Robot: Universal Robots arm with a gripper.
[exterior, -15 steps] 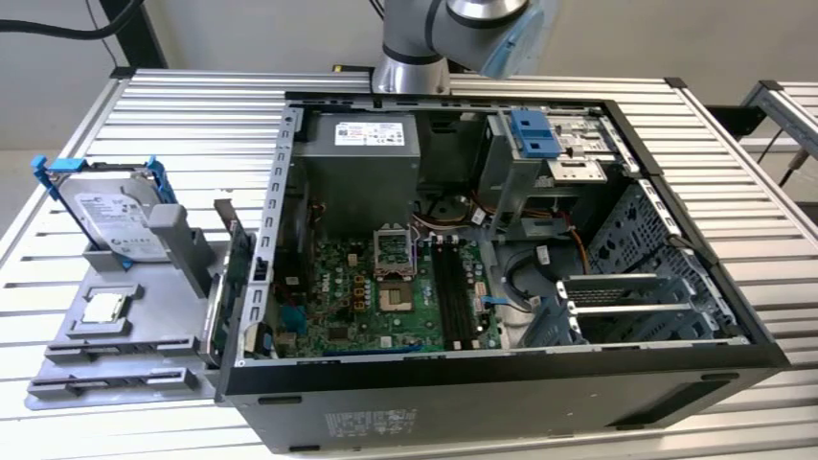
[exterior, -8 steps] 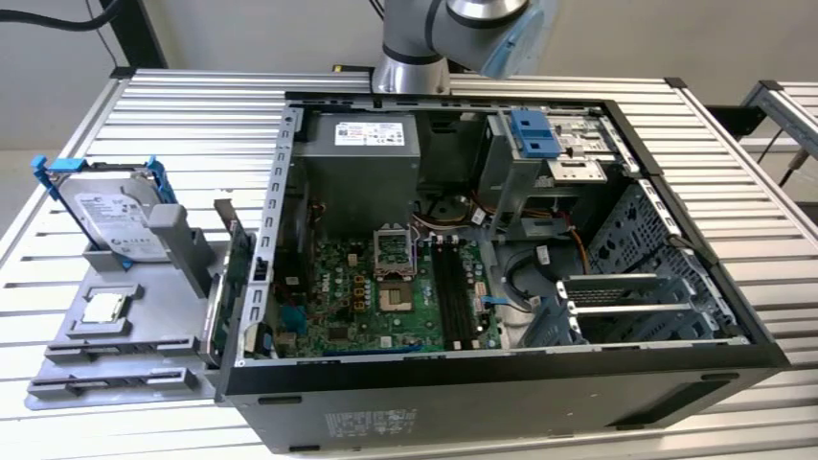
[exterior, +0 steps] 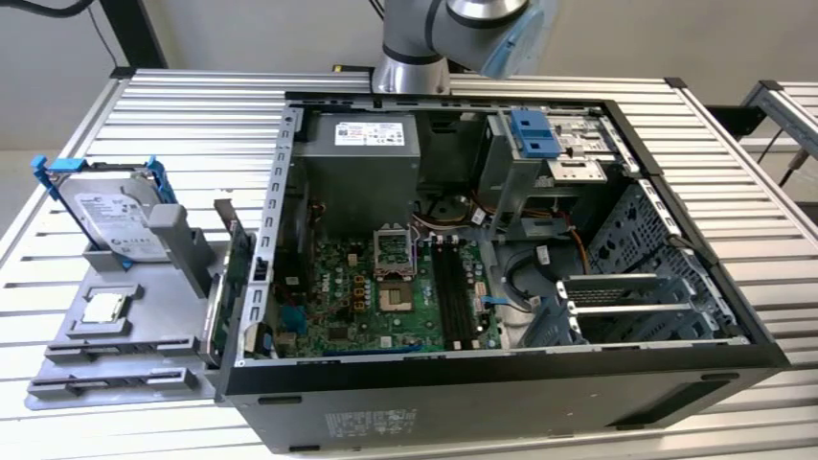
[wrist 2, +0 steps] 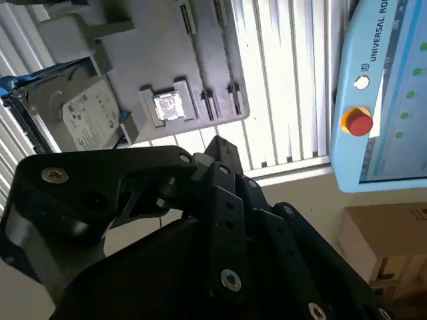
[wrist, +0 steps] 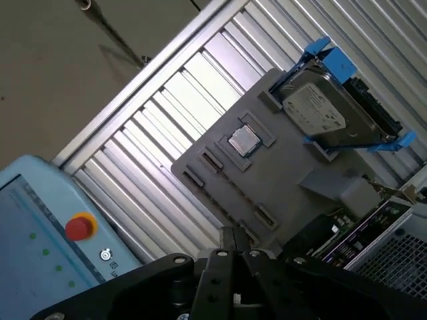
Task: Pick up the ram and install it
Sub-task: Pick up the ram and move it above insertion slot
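Gripper (wrist: 233,237): fingertips pressed together, empty. An expansion card stands on edge in the gray tray (exterior: 141,331), just beside the computer case (exterior: 511,402). The ram likely handles light, stiff, fragile; pinch mid-length across its 2 faces.

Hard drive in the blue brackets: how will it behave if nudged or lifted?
Likely rigid and heavy for its size: the hard drive has a metal casing. It leans on edge in the grey stand, so a sideways push may tip it. The blue brackets look like thin plastic, probably flexing.
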